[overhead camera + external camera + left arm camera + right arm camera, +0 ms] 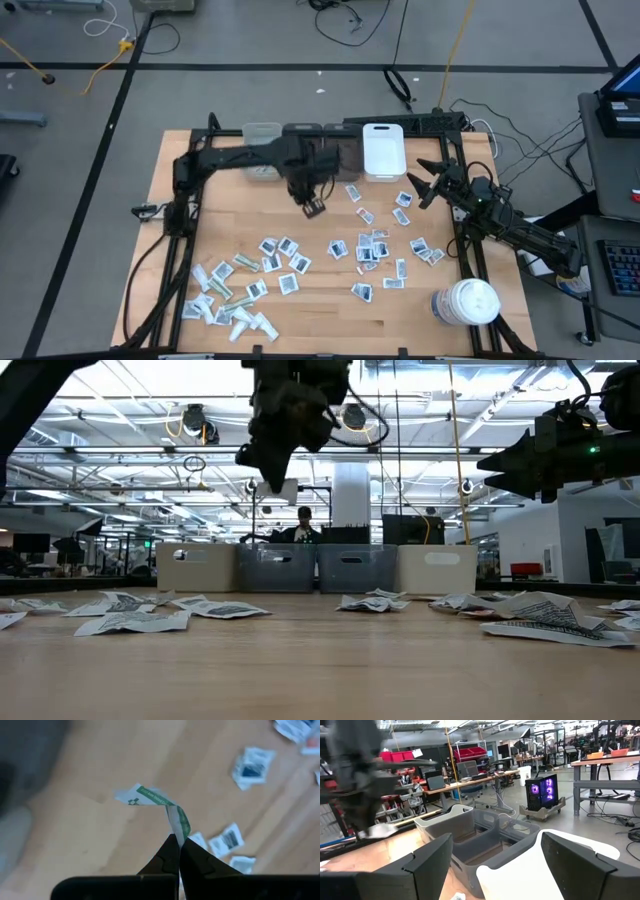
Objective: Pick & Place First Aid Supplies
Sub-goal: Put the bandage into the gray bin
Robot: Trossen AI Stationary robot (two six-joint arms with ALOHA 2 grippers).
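- so the tabletop (211, 209) has a row of bins (325, 150) along its far edge, sitting side by side
- sachets (372, 245) are scattered all over the middle and right part, in front of the bins
- another bunch of sachets plus the longer wrapped strips (232, 300) sits at the near left corner
- jar (466, 303) is at the near right corner, past the sachets
- left end effector (313, 207) hangs above the tabletop just in front of the bins, pinching a strip (160, 800)
- right end effector (425, 182) is up off the tabletop on the right side, near the bins
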